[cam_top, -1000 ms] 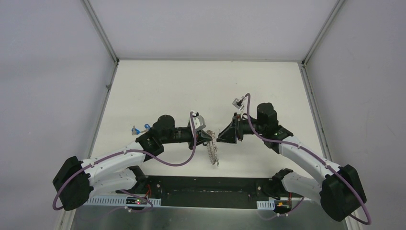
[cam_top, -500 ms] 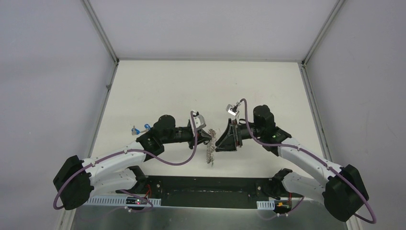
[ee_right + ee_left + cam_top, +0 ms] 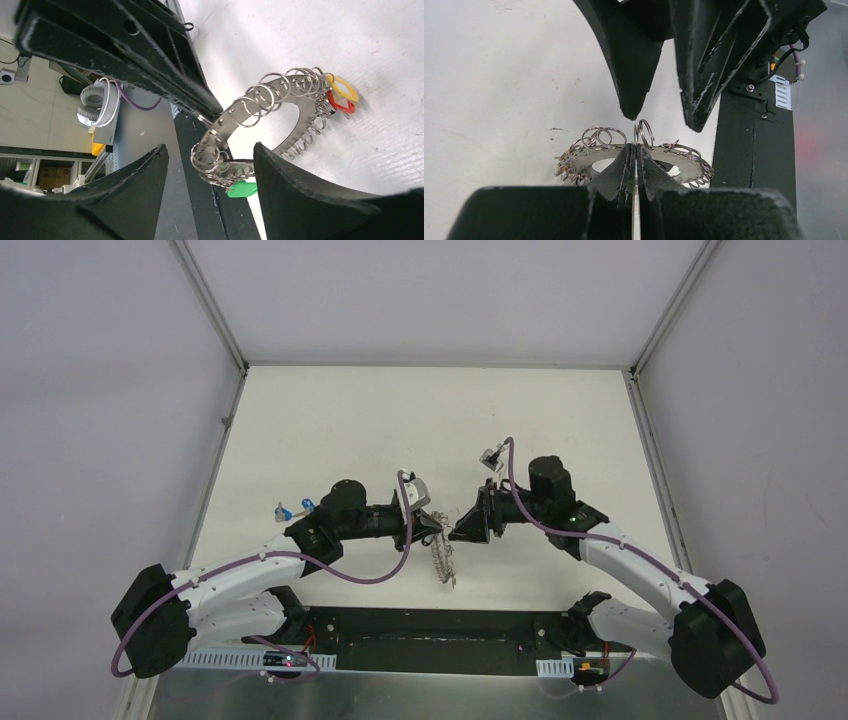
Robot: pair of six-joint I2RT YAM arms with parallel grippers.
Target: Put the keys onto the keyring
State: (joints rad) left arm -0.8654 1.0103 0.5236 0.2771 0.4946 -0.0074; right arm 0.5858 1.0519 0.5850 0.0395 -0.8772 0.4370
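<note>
Right claw [image 3: 456, 531] has opened wider, keyring [image 3: 227, 125] just beyond its parted tips.

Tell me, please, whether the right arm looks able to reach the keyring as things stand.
Probably yes: the open right gripper hovers right at the keyring, which the left gripper pinches by its edge, and nothing lies between them.

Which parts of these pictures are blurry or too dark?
Left wrist view: the black left pincer, up close, is a dark blur; the silvery metal ring edged with wire loops is sharp. Right wrist view: the black right pincer is soft and dark. Top view: evenly lit.
</note>
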